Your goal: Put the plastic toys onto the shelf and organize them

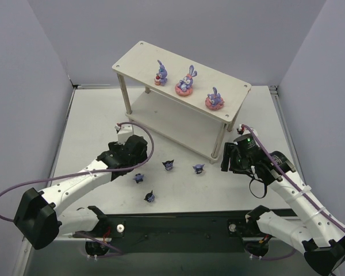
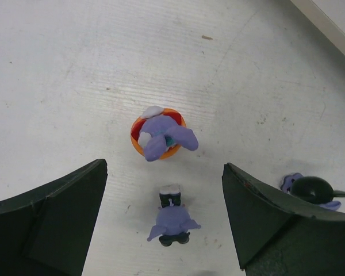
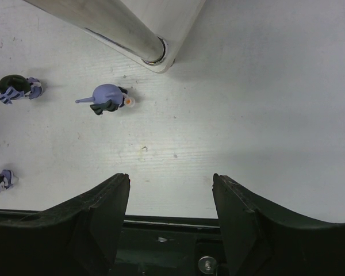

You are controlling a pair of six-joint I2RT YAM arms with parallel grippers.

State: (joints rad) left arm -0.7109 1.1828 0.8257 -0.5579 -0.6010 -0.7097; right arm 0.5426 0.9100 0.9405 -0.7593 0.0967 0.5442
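Left end effector (image 2: 164, 172), fingers apart, faces the centre-frame rabbit (image 2: 161, 133). Advance past the lower blue figure (image 2: 172, 221), then pinch low.

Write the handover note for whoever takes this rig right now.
Grippers: the left gripper is open and empty, over one rabbit on the table. The right gripper is open and empty, near a shelf leg.
Done: three rabbits stand on the top board of the shelf.
Left: that one rabbit and four blue figures are on the table.
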